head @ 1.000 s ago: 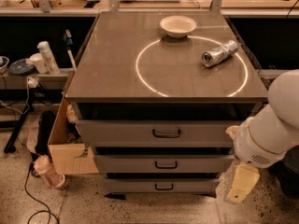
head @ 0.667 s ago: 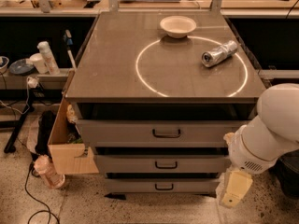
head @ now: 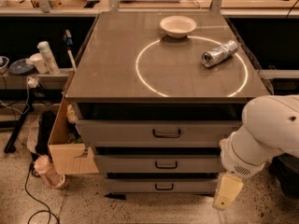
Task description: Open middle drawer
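The middle drawer (head: 159,164) is the grey flat front between two other drawers in the cabinet. Its small dark loop handle (head: 166,164) sits at its centre. The front looks pushed in, with only a dark slit above it. My gripper (head: 227,193) hangs as a cream-coloured piece under my white arm (head: 261,134), low at the cabinet's right front corner. It is to the right of and below the drawer's handle, level with the bottom drawer (head: 161,186), and it touches no handle.
The taller top drawer (head: 159,133) is above the middle one. On the cabinet top (head: 117,78) are a white bowl (head: 177,26), a crushed can (head: 219,53) and a white ring mark. A cardboard box (head: 65,143), a bottle (head: 46,171) and cables lie on the floor at the left.
My arm and gripper have shifted left, closer to the cabinet's right front corner. The drawers have not moved.
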Robot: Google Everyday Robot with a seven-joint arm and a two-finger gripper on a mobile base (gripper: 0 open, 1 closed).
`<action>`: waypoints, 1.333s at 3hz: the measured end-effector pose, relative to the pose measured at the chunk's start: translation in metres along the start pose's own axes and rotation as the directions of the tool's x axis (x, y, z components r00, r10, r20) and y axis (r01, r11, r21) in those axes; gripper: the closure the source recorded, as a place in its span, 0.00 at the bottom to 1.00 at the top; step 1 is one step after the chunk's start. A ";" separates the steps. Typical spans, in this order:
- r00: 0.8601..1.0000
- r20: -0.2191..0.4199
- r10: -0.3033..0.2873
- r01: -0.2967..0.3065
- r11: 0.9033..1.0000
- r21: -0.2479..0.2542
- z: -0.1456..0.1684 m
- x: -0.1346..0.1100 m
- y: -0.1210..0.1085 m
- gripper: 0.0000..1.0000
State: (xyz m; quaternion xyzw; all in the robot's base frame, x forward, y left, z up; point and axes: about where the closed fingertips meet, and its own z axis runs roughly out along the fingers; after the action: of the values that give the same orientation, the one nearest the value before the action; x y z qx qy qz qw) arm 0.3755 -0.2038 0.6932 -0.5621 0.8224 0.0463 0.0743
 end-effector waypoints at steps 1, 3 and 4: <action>1.000 -0.021 0.015 -0.015 1.000 -0.006 0.017 0.001 -0.001 0.00; 0.998 -0.060 0.020 -0.021 1.000 -0.011 0.053 -0.013 -0.014 0.00; 0.998 -0.059 0.021 -0.021 1.000 0.009 0.053 -0.012 -0.012 0.00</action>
State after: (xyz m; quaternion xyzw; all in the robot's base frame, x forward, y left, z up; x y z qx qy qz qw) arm 0.3948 -0.1891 0.6434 -0.5544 0.8302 0.0269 0.0516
